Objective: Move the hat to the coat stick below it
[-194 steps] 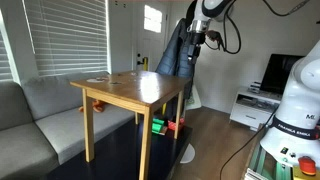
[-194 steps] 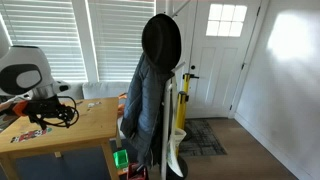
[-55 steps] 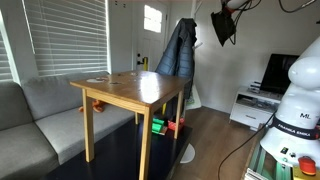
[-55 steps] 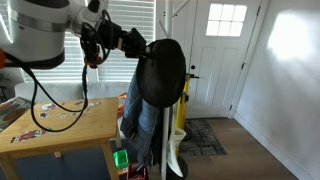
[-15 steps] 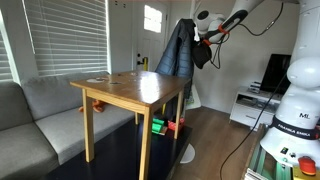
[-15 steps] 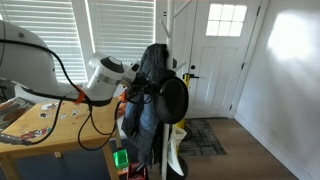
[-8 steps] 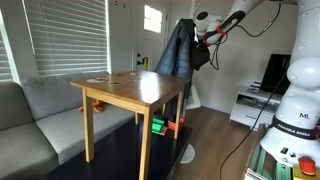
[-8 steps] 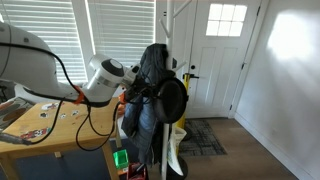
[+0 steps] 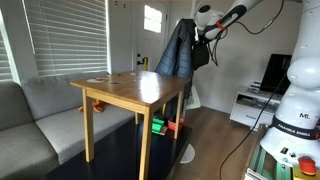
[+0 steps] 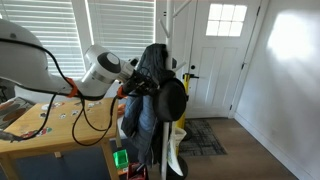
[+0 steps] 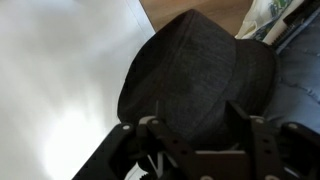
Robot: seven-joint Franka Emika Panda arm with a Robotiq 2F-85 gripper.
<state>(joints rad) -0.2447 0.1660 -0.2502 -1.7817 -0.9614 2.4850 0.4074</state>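
Observation:
A black hat [image 10: 173, 100] hangs low on the white coat stand [image 10: 166, 20], against a padded jacket [image 10: 143, 115]. It also shows in an exterior view [image 9: 201, 55] beside the jacket [image 9: 176, 52]. My gripper [image 10: 138, 88] is close behind the hat, partly hidden by it, and shows in an exterior view [image 9: 206, 37] just above the hat. In the wrist view the hat [image 11: 195, 65] fills the middle. My gripper's [image 11: 190, 132] two fingers stand wide apart below the hat and seem to hold nothing.
A wooden table [image 9: 130, 90] with small items stands next to the stand, and also shows in an exterior view [image 10: 60, 125]. A grey sofa [image 9: 40, 120] lies beyond it. A white door [image 10: 222, 50] is behind the stand. A TV [image 9: 281, 70] sits on a white unit.
The arm has risen a little and moved well across toward the coat stand. The hat is now in a lower place on the stand.

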